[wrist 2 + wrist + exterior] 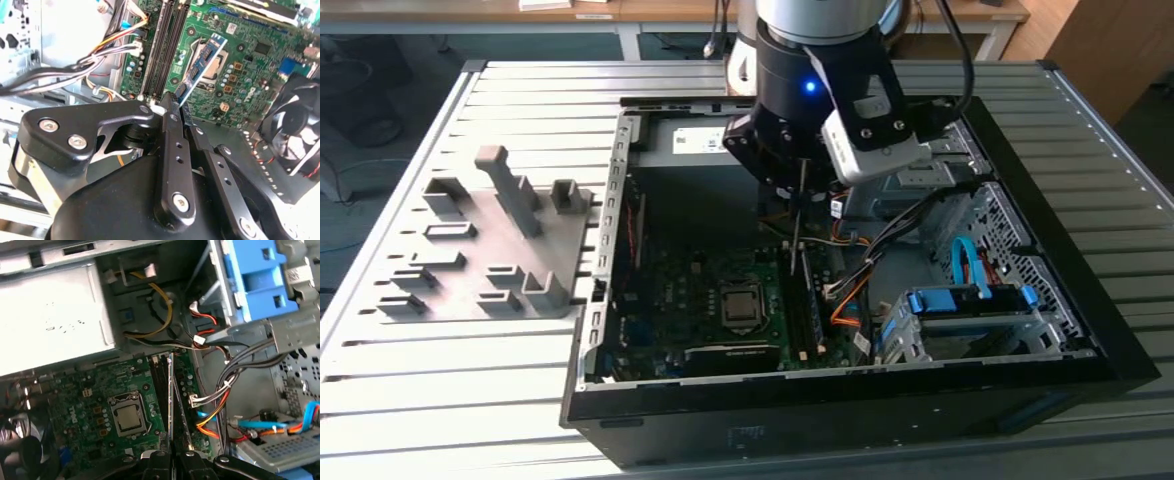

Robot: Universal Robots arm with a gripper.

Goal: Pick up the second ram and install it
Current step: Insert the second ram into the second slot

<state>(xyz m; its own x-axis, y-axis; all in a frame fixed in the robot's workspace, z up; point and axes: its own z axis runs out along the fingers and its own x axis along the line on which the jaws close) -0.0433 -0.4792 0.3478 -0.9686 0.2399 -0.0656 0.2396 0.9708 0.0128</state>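
One arm reaches down into the open computer case [881, 395], and its gripper [797, 198] is pinched against the two flat faces of the second ram [798, 245], with the fingers [172, 135] clamped on the stick's upper end. The stick hangs edge-down over the motherboard [680, 290], close above the long black memory slots [165, 45] and lined up along them in the first wrist view (whether its lower edge touches a slot, I cannot tell). Its blue face shows in the second wrist view, in line with the processor socket [127, 419]. On the exterior view's left, well apart, the gray holder plate [494, 250] lies on the slatted table [440, 420].
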